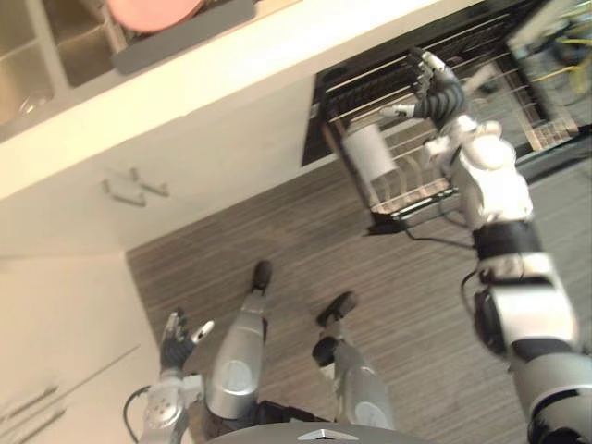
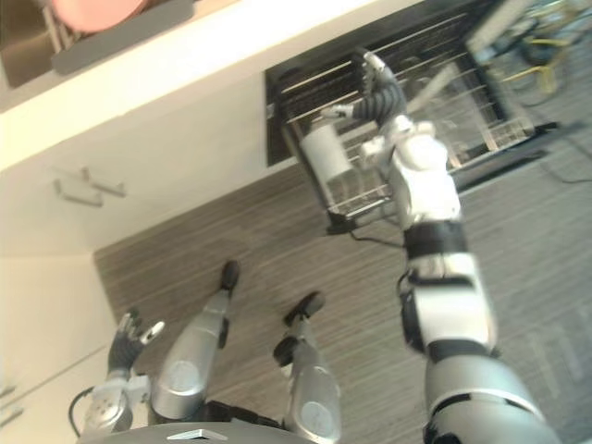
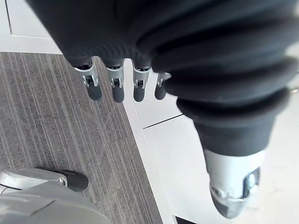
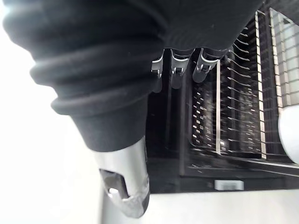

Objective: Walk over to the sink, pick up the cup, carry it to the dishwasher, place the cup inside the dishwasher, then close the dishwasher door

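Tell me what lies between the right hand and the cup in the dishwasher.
In the left eye view, bare wire bars of the dishwasher rack; the open right hand hovers apart from the white cup.

Grey, finely striped plank floor [image 1: 277, 240] meets cream cabinet fronts [image 1: 222, 148], one bearing two short bar handles [image 1: 123, 191], under a pale countertop [image 1: 240, 51]. More cream cabinet doors [image 1: 55, 324] with long handles [image 1: 28, 403] stand at the left

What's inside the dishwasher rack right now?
A white cup sits in the wire rack, near one corner. The right robot hand, fingers straight and empty, hovers over the rack. It covers part of the rack; that stretch is unseen.
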You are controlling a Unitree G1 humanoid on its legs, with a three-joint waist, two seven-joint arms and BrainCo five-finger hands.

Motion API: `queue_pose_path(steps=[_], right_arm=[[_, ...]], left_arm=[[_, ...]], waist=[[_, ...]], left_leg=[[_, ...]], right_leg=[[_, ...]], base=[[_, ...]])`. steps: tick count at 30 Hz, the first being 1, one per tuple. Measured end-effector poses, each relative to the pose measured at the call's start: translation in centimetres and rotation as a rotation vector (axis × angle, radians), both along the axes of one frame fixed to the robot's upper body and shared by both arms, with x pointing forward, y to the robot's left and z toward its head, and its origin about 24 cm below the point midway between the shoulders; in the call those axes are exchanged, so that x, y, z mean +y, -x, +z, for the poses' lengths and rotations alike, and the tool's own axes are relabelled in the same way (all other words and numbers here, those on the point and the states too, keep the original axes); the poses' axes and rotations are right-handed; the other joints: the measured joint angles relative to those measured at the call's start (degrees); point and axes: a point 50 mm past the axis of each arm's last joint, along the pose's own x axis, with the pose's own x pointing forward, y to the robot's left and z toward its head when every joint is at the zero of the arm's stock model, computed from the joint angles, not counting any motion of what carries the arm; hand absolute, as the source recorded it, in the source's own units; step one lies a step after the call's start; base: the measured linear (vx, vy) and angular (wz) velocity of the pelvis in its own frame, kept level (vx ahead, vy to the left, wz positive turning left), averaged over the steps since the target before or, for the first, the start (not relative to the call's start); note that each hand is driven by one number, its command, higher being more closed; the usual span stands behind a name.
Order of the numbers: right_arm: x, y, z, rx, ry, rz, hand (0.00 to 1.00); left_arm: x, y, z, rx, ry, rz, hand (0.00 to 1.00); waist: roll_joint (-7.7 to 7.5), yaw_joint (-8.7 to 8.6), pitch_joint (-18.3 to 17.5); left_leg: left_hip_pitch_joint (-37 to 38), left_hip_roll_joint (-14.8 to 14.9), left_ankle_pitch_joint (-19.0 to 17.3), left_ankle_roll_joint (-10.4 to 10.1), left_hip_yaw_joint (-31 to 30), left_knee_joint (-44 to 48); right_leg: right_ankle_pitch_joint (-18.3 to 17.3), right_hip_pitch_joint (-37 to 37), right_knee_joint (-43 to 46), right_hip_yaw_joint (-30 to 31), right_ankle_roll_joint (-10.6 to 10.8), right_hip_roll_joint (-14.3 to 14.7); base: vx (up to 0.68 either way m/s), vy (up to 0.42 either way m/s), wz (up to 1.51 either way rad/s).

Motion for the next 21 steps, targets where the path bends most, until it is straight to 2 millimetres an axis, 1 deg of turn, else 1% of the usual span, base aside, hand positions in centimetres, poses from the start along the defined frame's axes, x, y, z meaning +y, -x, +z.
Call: queue_pose_path(steps=[1,2,3,4,5,6,7,8,10,11,12,13,14,15,16,17,18,19,20,21], right_arm=[[1.0,1.4,-2.4,0.005,-0.074,0.037,0.00],[1.4,2.1,-3.4,0.008,-0.106,0.051,0.00],[2.5,4.0,-5.8,0.025,-0.189,0.084,0.00],[2.9,4.7,-6.6,0.031,-0.220,0.098,0.00],[4.0,6.1,-7.7,0.028,-0.271,0.125,0.00],[5.2,6.9,-8.1,0.010,-0.305,0.160,0.00],[5.9,7.1,-8.1,-0.001,-0.313,0.190,0.00],[7.3,7.5,-7.6,-0.032,-0.318,0.245,0.00],[8.2,7.8,-6.8,-0.086,-0.317,0.288,0.00],[8.4,7.9,-6.6,-0.103,-0.316,0.293,0.00],[8.3,7.9,-6.5,-0.106,-0.318,0.286,0.00],[7.6,7.8,-6.3,-0.116,-0.321,0.255,0.00],[6.2,7.7,-6.2,-0.130,-0.331,0.192,0.00],[5.2,7.7,-6.1,-0.145,-0.333,0.158,0.00],[3.1,7.8,-5.7,-0.172,-0.315,0.084,0.00],[1.2,8.1,-5.4,-0.191,-0.299,0.020,0.00],[0.6,8.2,-5.3,-0.196,-0.310,-0.003,0.00],[-0.3,8.7,-5.4,-0.205,-0.334,-0.041,0.00],[-0.8,9.5,-5.5,-0.214,-0.348,-0.055,0.00],[-1.1,9.9,-5.6,-0.217,-0.350,-0.063,0.00]], left_arm=[[0.6,1.3,-0.6,0.050,-0.014,0.024,0.00],[0.8,1.9,-0.9,0.079,-0.015,0.037,0.00],[1.0,3.2,-1.7,0.139,-0.008,0.067,0.00],[1.2,3.6,-1.9,0.160,-0.002,0.084,0.00],[1.1,4.4,-2.3,0.187,0.015,0.122,0.00],[1.2,5.0,-2.5,0.204,0.026,0.163,0.00],[1.1,5.5,-2.6,0.213,0.034,0.185,0.00],[0.9,6.1,-2.8,0.224,0.048,0.215,0.00],[0.8,6.5,-2.9,0.233,0.061,0.246,0.00],[1.1,7.1,-3.1,0.248,0.070,0.282,0.00],[1.3,7.5,-3.1,0.257,0.077,0.308,0.00],[1.8,8.6,-3.3,0.285,0.087,0.361,0.00],[2.3,9.6,-3.6,0.318,0.094,0.398,0.00],[2.4,9.9,-3.8,0.335,0.098,0.409,0.00],[1.8,10.8,-4.2,0.374,0.117,0.421,0.00],[0.6,11.9,-4.6,0.428,0.141,0.420,0.00],[0.4,12.3,-4.7,0.443,0.149,0.421,0.00],[0.0,12.7,-4.9,0.470,0.161,0.417,0.00],[-0.4,13.0,-5.2,0.499,0.178,0.399,0.00],[-0.6,12.9,-5.3,0.510,0.180,0.380,0.00]], waist=[[-1.56,-1.24,-2.5],[-2.06,-1.89,-3.4],[-2.60,-2.83,-4.9],[-2.66,-3.09,-5.8],[-2.36,-3.47,-7.4],[-1.98,-3.67,-8.5],[-1.80,-3.80,-8.9],[-1.15,-3.91,-9.6],[-0.41,-3.55,-11.2],[-0.28,-2.81,-13.1],[-0.29,-2.14,-14.0],[-0.36,-1.97,-15.3],[-0.89,-3.15,-16.6],[-0.96,-3.99,-16.8],[0.29,-4.79,-16.9],[2.10,-6.02,-17.7],[1.96,-6.34,-17.7],[1.43,-6.65,-18.0],[1.70,-7.36,-18.2],[2.12,-7.93,-18.4]], left_leg=[[0.7,0.2,-0.9,-0.1,1.1,0.0],[1.5,0.2,-1.3,0.0,1.3,0.0],[4.3,0.3,-2.5,0.0,2.4,0.2],[5.1,0.3,-3.0,0.0,2.6,0.4],[6.4,0.5,-4.0,-0.1,2.7,1.0],[7.4,0.7,-5.1,-0.4,2.6,2.4],[8.0,0.8,-5.7,-0.4,2.5,3.0],[8.4,0.9,-6.4,-0.6,1.4,4.1],[8.3,0.8,-7.1,-0.7,-1.5,5.4],[8.3,0.6,-7.3,-0.5,-2.8,5.6],[8.1,0.9,-7.8,0.4,-2.0,5.8],[7.4,1.8,-9.0,3.0,2.7,6.2],[7.5,3.0,-9.4,5.7,9.7,6.8],[6.8,3.9,-10.2,6.6,13.9,10.0],[6.8,6.2,-10.8,6.7,22.1,16.1],[8.3,5.7,-12.1,4.4,26.3,14.6],[9.4,4.0,-11.4,4.2,25.9,12.1],[12.3,0.7,-8.9,4.9,25.6,5.8],[15.6,-1.8,-6.0,5.2,24.9,-1.3],[16.4,-2.3,-5.4,5.2,24.3,-3.8]], right_leg=[[-0.3,0.3,0.0,0.7,0.2,0.1],[-0.5,0.8,0.0,1.1,0.3,0.1],[-1.1,3.1,0.0,2.0,0.4,0.3],[-1.4,3.8,0.0,2.4,0.4,0.4],[-1.9,5.3,0.0,2.7,0.7,0.5],[-2.4,7.0,0.0,2.6,0.8,0.7],[-2.4,8.0,0.1,2.3,0.7,0.7],[-2.9,10.0,0.0,1.3,0.7,0.9],[-4.1,12.5,0.0,-1.8,1.4,1.0],[-5.0,13.4,0.0,-4.2,1.6,0.9],[-5.2,13.8,0.0,-5.2,1.5,0.8],[-5.2,15.0,0.1,-8.3,1.3,0.4],[-5.3,16.2,0.1,-12.1,1.6,-1.1],[-5.3,17.0,0.4,-14.0,2.1,-1.9],[-4.9,19.1,0.6,-16.3,3.2,-2.7],[-4.6,20.4,0.9,-18.0,4.2,-3.2],[-4.4,21.0,0.9,-18.1,4.5,-4.1],[-3.9,21.3,1.2,-17.6,4.6,-6.1],[-4.1,21.2,3.6,-16.7,4.6,-7.7],[-4.5,20.7,5.9,-16.0,4.1,-8.4]], base=[[0.14,-0.011,-0.32],[0.16,0.000,-0.42],[0.15,0.006,-0.32],[0.13,0.014,-0.30],[0.13,0.013,-0.10],[0.13,0.010,-0.02],[0.12,0.008,0.18],[0.06,0.001,0.42],[0.06,-0.002,0.84],[0.06,0.002,0.82],[0.06,0.006,0.89],[0.09,0.026,1.16],[0.13,0.073,1.40],[0.16,0.156,1.56],[0.10,0.248,1.33],[0.07,0.271,1.10],[0.02,0.315,0.69],[0.00,0.313,0.41],[0.00,0.299,0.36],[-0.01,0.259,0.43]])
